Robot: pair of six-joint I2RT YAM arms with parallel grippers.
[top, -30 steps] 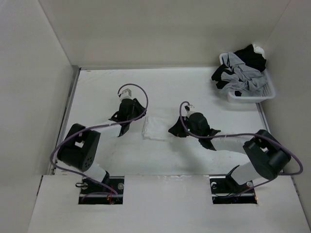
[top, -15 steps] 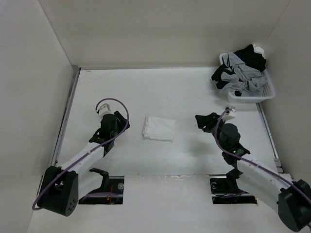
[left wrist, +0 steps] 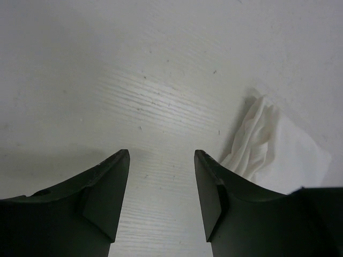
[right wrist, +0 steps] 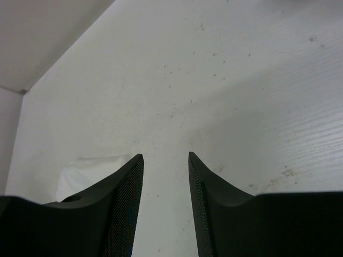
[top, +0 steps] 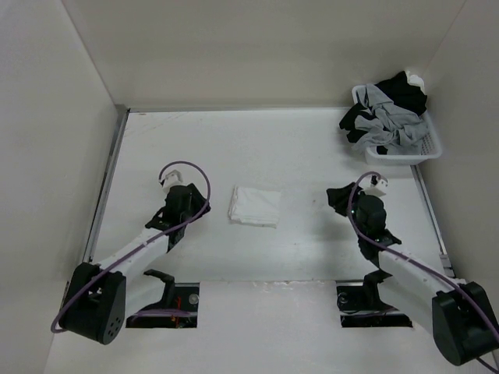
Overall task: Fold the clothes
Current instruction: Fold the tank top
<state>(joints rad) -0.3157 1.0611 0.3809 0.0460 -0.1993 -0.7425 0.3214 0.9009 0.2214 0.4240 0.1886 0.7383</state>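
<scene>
Both claws are partly open and hold nothing: left claw (left wrist: 161,155) near the clothes (top: 255,206), right claw (right wrist: 165,156) farther off on the other side. They lie as a small flat packet mid surface (top: 296,148). Folding looks about finished; any tidying should pinch an edge lightly. Far right, a basket (top: 433,148) of dark garments (top: 390,109) obstructs nothing.

Likely a lab: white-walled test enclosure (top: 265,54)

White arm links (top: 140,248), black joints (top: 93,302), looping purple cables (top: 187,163); left tool (left wrist: 161,152) and right tool (right wrist: 165,155) bear black wedge fingers (left wrist: 104,193).
</scene>
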